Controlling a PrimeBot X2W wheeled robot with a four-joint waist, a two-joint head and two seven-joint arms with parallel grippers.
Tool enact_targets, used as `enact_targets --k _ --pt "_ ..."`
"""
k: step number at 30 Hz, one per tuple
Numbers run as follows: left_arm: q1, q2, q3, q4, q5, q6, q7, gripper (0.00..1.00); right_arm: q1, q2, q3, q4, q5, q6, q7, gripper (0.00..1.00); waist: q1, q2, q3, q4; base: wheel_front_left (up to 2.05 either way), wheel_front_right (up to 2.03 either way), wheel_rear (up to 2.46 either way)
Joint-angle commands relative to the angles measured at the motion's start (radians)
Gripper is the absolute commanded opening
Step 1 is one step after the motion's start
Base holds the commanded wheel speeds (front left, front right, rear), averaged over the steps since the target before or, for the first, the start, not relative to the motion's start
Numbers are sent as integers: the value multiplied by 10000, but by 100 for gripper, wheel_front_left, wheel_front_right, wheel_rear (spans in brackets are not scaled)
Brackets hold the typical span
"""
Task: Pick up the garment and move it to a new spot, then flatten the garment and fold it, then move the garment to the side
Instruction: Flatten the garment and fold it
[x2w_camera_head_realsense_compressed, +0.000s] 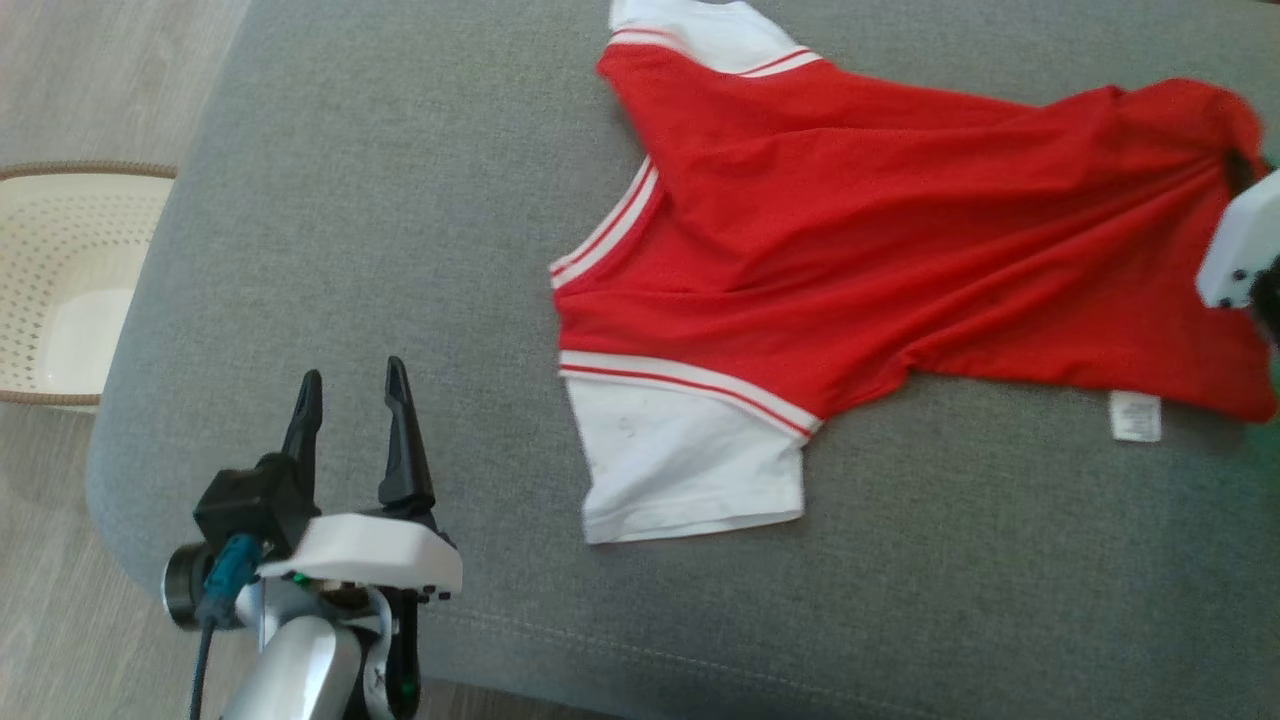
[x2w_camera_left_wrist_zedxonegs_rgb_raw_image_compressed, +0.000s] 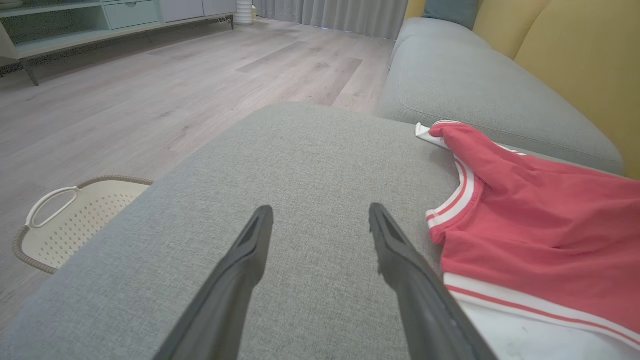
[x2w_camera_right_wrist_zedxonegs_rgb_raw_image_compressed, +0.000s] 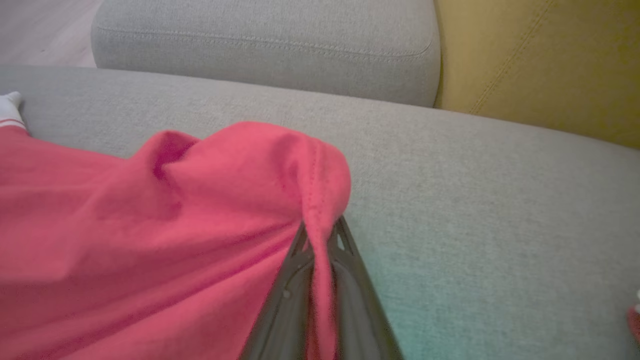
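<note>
The garment (x2w_camera_head_realsense_compressed: 850, 250) is a red T-shirt with white sleeves and red-striped trim, spread across the grey sofa cushion (x2w_camera_head_realsense_compressed: 400, 250) with its collar toward the left and its hem toward the right. My right gripper (x2w_camera_right_wrist_zedxonegs_rgb_raw_image_compressed: 320, 232) is shut on a bunched fold of the red hem (x2w_camera_right_wrist_zedxonegs_rgb_raw_image_compressed: 280, 170), which rises between its two fingers; in the head view its pale housing (x2w_camera_head_realsense_compressed: 1240, 250) sits at the shirt's far right corner. My left gripper (x2w_camera_head_realsense_compressed: 355, 400) stands open over bare cushion, left of the near white sleeve (x2w_camera_head_realsense_compressed: 680, 460). The wrist view of that gripper (x2w_camera_left_wrist_zedxonegs_rgb_raw_image_compressed: 320, 220) has the shirt (x2w_camera_left_wrist_zedxonegs_rgb_raw_image_compressed: 540, 230) at right.
A cream perforated basket (x2w_camera_head_realsense_compressed: 60, 290) stands on the wood floor left of the cushion. A second grey cushion (x2w_camera_left_wrist_zedxonegs_rgb_raw_image_compressed: 475, 85) and a yellow backrest (x2w_camera_right_wrist_zedxonegs_rgb_raw_image_compressed: 540, 65) lie beyond the shirt. A white care label (x2w_camera_head_realsense_compressed: 1135, 415) sticks out from the hem.
</note>
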Motion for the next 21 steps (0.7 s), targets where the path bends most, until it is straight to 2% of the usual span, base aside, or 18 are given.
enact_targets --k 1,3,4,5,6,7,15,21 --pt "-386 72 277 -249 119 -62 -105 100 -349 -220 -21 -45 -129 -9 -238 0 -1 0 13 -44 0 0 0" --pt "-440 73 209 -187 134 -124 -106 100 -449 -175 -32 93 -232 -9 -350 0 -1 0 22 -113 0 0 0" --pt "-461 76 183 -162 138 -149 -106 100 -485 -136 -33 134 -263 -9 -445 8 -1 0 21 -164 0 0 0" --pt "-477 79 158 -137 140 -174 -106 100 -504 -91 -13 175 -316 -9 -545 45 -1 0 12 -223 0 0 0" --pt "-490 80 139 -116 137 -194 -106 100 -517 -48 3 222 -372 -9 -647 91 -1 0 -1 -287 0 0 0" --pt "-500 81 111 -95 136 -219 -106 100 -520 1 26 265 -425 -9 -745 100 -1 0 -23 -357 0 0 0" --pt "-586 129 -40 150 133 -328 -22 100 -381 447 321 303 -442 -9 -1292 100 -1 0 -357 -1058 0 0 0" --pt "-528 196 -75 243 93 -379 -1 100 -85 716 797 -282 -169 -9 -1970 100 -1 0 -825 -1703 0 0 0"
